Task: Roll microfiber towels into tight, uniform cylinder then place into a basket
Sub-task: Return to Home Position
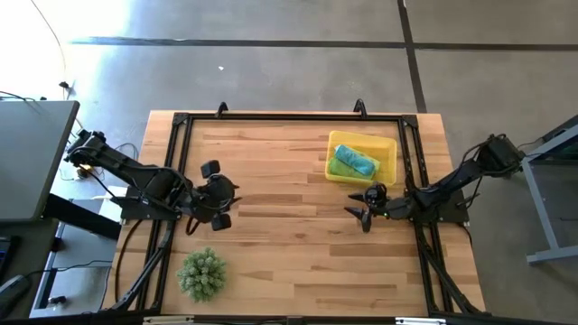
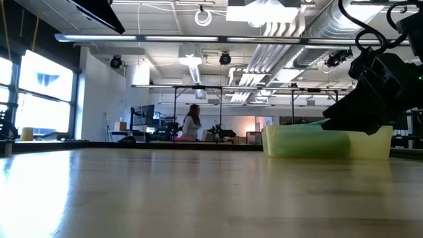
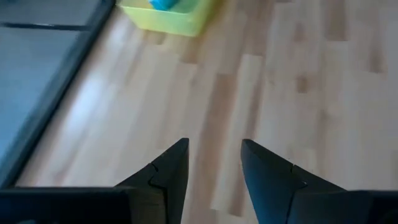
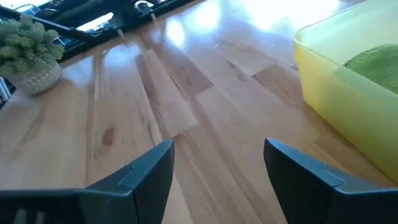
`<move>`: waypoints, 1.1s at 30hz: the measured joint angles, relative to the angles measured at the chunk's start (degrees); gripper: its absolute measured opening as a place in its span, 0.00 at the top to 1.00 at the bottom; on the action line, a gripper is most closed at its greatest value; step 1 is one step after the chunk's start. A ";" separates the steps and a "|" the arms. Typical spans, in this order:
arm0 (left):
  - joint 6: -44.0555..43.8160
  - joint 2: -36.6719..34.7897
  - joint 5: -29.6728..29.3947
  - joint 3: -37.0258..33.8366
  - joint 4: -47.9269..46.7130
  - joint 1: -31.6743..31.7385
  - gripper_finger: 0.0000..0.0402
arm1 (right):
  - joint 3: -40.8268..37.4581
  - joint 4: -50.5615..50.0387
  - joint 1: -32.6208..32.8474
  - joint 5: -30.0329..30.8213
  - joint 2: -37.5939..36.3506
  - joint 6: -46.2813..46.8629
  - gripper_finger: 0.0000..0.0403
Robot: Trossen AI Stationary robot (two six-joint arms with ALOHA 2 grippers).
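Observation:
The yellow basket (image 1: 361,158) stands on the table at the far right. Rolled microfiber towels lie inside it: a teal-blue one (image 1: 359,161) and a lime-green one (image 1: 341,168). The green towel (image 4: 376,62) shows over the basket wall (image 4: 336,93) in the right wrist view. My right gripper (image 1: 363,209) hangs open just in front of the basket's near side, with bare wood between its fingers (image 4: 143,174). My left gripper (image 1: 217,194) stands open above the table's left part, its fingers (image 3: 168,168) over bare wood.
A spiky green plant (image 1: 201,273) in a pale pot stands near the front left of the table (image 1: 289,244). A black frame (image 1: 289,117) runs around the table's edges. A person sits far back in the room (image 2: 192,123).

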 joint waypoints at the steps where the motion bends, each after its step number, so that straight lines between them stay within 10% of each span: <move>1: 0.00 0.00 1.61 0.01 0.60 0.00 0.66 | 0.00 0.00 -0.02 -0.01 0.00 0.05 0.41; 23: 0.00 0.00 10.92 -1.57 8.42 9.05 0.66 | -0.02 -1.71 -0.02 -15.86 0.02 -14.77 0.41; 33: 0.00 -9.40 12.26 -20.14 42.03 26.58 0.66 | -0.02 -1.84 -0.02 -16.00 0.02 -14.15 0.41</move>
